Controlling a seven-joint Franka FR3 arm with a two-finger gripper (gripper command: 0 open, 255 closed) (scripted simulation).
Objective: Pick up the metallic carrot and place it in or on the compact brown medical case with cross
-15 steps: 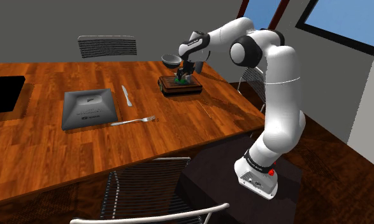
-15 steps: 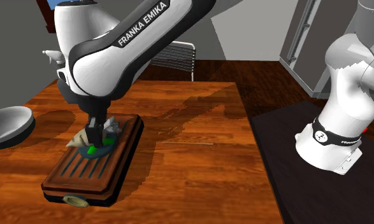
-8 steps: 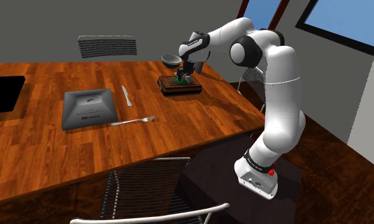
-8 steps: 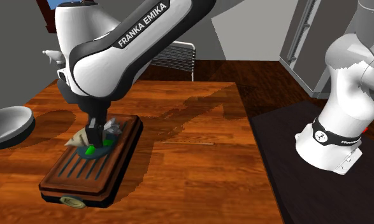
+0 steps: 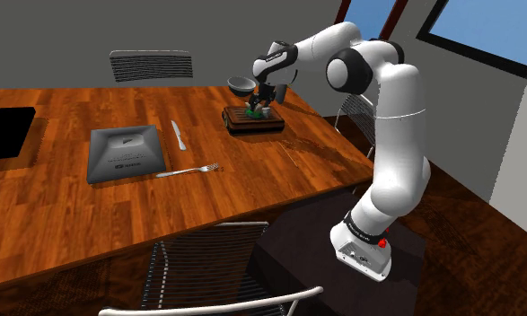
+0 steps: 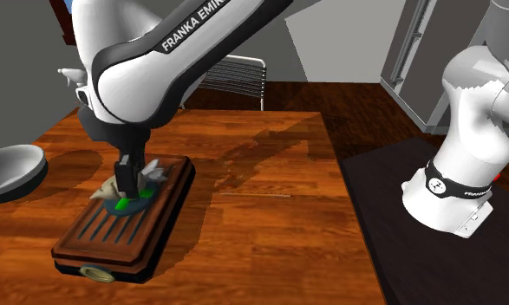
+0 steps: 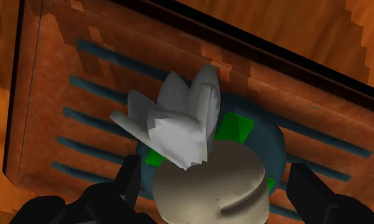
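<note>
One pale beige carrot with grey leaves (image 6: pixel 107 187) lies on the one ribbed brown case (image 6: pixel 96 241), over the case's dark round badge with a green cross (image 7: pixel 235 127). In the second exterior view the carrot's long axis runs from 8 to 2 o'clock, tapered tip at 8 and leaves at 2. The black fingers (image 7: pixel 129 181) stand apart on either side of the carrot's thick body, one of them clear of it, gripping nothing. Compared with half a second ago, the gripper (image 6: pixel 127 184) sits a little higher, while the carrot lies where it was. On the wooden table (image 5: pixel 55 197) in the shoulder view, one grey bowl (image 5: pixel 241 84) sits at the case's 11 o'clock. Toward the case's 8 to 9 o'clock are one flat grey box (image 5: pixel 124 151), one knife (image 5: pixel 179 135) and one fork (image 5: pixel 188 170).
</note>
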